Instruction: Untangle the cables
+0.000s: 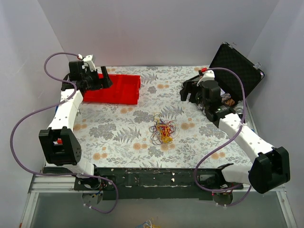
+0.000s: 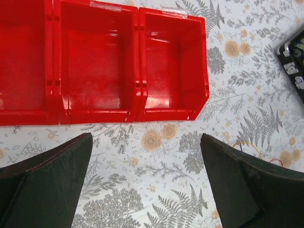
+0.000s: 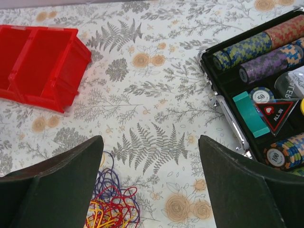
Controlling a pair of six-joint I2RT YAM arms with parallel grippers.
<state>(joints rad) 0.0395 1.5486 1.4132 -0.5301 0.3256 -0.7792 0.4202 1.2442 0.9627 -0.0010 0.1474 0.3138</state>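
Note:
The cables (image 1: 163,129) lie in one small tangle of thin yellow, purple and red loops on the flowered cloth at mid-table. The right wrist view shows that tangle (image 3: 114,206) at its lower left, beside the left finger, with nothing between the jaws. My right gripper (image 3: 148,142) is open and hangs above the cloth (image 1: 137,142) at the back right, away from the cables. My left gripper (image 2: 146,137) is open too, high at the back left, over the cloth just in front of the red bins. A yellow and a red loop (image 2: 256,152) peek out at its right finger.
A row of red plastic bins (image 1: 114,89) stands at the back left, empty inside (image 2: 99,66). An open black case (image 1: 235,66) with poker chips (image 3: 259,50) sits at the back right, close to my right arm. White walls enclose the table.

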